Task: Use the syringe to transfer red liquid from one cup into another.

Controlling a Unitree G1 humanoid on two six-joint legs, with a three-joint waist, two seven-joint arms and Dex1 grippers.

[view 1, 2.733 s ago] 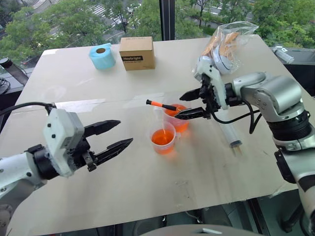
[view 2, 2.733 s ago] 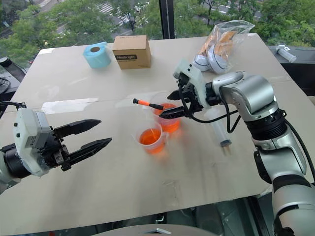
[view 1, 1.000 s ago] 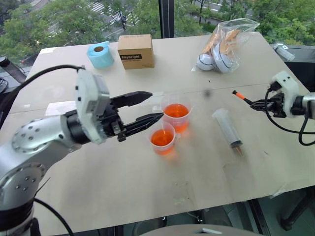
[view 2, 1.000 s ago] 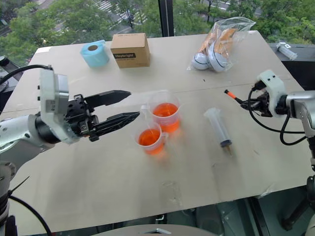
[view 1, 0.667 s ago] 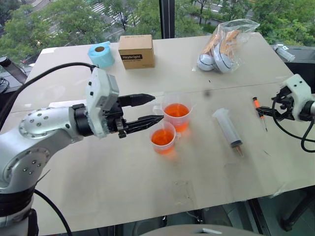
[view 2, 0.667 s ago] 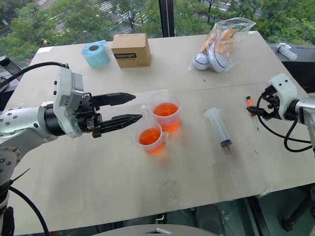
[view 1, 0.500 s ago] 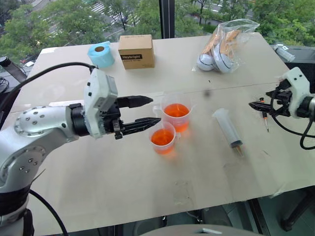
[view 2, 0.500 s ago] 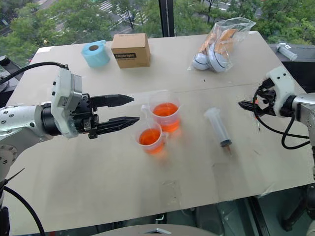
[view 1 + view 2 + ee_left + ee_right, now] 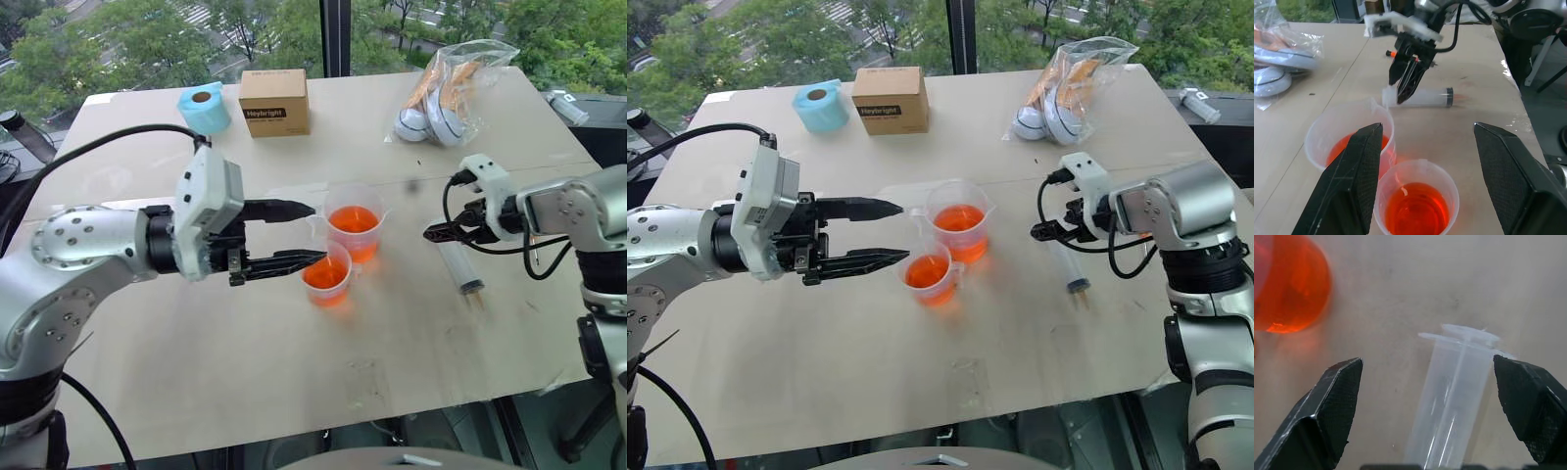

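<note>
Now, at the far left of the beige tabletop (image 9: 196,362), the left end effector (image 9: 299,234) reaches in level from the robot's left with its two black fingers spread apart and nothing between them. Its fingertips (image 9: 312,258) stop just beside the two cups, one above the other as the head views show them. Behind it, near the far edge, stand a blue tape roll (image 9: 204,109) and a brown cardboard box (image 9: 274,102).

Next comes the shorter cup (image 9: 326,276), the nearer of the pair, holding orange-red liquid (image 9: 323,274). Touching it on the far side stands the taller cup (image 9: 353,222), also partly filled with red liquid. In the left wrist view only the shorter cup sits between that end effector's fingers, further along.

Right of the cups lies the syringe (image 9: 458,264), flat on the tabletop, its flanged end toward the far side and its narrow tip toward the near edge. The right end effector (image 9: 438,233) hangs over the flanged end, tilted downward, with its fingers wide apart and not closed on anything. The right wrist view shows the clear barrel (image 9: 1452,396) lying between the two spread pads (image 9: 1332,411), which do not touch it.

Farther back and to the right rests a clear plastic bag (image 9: 446,88) with white and orange contents.
</note>
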